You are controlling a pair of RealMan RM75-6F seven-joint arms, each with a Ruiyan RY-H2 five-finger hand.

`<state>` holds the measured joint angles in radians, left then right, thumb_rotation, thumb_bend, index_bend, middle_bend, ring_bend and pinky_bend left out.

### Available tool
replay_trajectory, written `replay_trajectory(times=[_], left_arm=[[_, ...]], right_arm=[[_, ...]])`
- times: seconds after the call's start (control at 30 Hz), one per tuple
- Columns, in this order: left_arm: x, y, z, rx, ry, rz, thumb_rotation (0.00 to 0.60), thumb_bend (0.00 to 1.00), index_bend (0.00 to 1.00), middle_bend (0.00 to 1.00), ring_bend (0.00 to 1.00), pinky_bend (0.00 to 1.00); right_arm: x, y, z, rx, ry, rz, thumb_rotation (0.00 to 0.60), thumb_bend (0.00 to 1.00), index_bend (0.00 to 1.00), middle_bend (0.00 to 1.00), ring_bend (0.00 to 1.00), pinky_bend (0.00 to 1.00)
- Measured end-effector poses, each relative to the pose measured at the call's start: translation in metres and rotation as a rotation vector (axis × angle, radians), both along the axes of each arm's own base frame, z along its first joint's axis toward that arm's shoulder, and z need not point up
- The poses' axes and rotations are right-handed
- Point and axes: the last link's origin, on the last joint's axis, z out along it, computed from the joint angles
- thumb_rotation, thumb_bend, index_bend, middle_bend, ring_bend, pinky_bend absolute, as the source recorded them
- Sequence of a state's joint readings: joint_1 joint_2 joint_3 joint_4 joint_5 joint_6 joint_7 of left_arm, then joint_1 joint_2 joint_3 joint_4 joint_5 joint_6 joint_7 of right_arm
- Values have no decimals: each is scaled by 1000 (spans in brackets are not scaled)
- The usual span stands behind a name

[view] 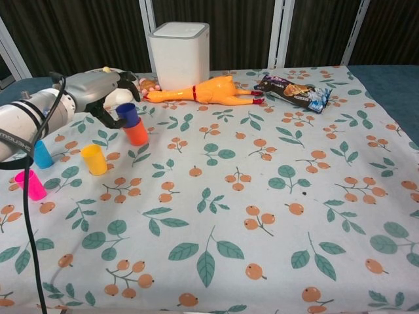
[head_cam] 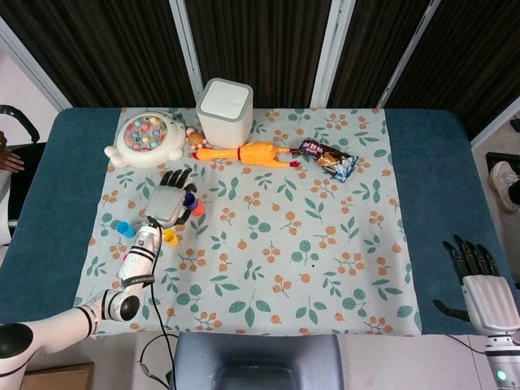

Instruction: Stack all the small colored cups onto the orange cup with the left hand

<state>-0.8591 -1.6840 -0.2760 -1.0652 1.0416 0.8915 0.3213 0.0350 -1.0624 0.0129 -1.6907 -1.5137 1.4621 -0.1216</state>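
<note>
My left hand (view: 98,95) holds a dark blue cup (view: 127,114) whose base sits tilted in the mouth of the orange cup (view: 137,133) on the flowered cloth. From above, the blue cup (head_cam: 189,197) and the orange cup (head_cam: 197,209) show at the right edge of the left hand. A yellow cup (view: 94,159), a light blue cup (view: 41,154) and a pink cup (view: 31,184) stand apart to the near left. The yellow cup (head_cam: 170,236) and light blue cup (head_cam: 123,229) show beside my forearm. My right hand (head_cam: 485,284) rests open at the table's right edge, holding nothing.
A white box (view: 180,55), a rubber chicken (view: 206,90) and a snack packet (view: 291,91) lie along the far side. A round fishing toy (head_cam: 146,140) sits at the back left. A black cable (view: 23,216) hangs from my left arm.
</note>
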Motion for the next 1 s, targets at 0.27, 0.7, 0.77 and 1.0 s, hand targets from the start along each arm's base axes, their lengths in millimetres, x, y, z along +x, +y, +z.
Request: replay_trajectory(times=[0.27,0.7,0.77,1.0], left_arm=[[-1,-2,2,-7,-14,3,600,370,0,0,0,100],[-31,-69,37,-68,-77,-73,600,370,7,0,0,94],[-40,-84,40,-96,-87,-72,600,369,15,0,0,94],[-52,-90,32,-108,-76,-55,600,369,81,0,0,93]], right_arm=[[0,0,1,-2,-4,4,600,224,0,0,0,0],[2,2,-5,24,1,12,600,224,0,0,0,0],[3,2,-7,26,0,16,600,224,0,0,0,0],[6,3,-10,37,-5,28,600,224,0,0,0,0]])
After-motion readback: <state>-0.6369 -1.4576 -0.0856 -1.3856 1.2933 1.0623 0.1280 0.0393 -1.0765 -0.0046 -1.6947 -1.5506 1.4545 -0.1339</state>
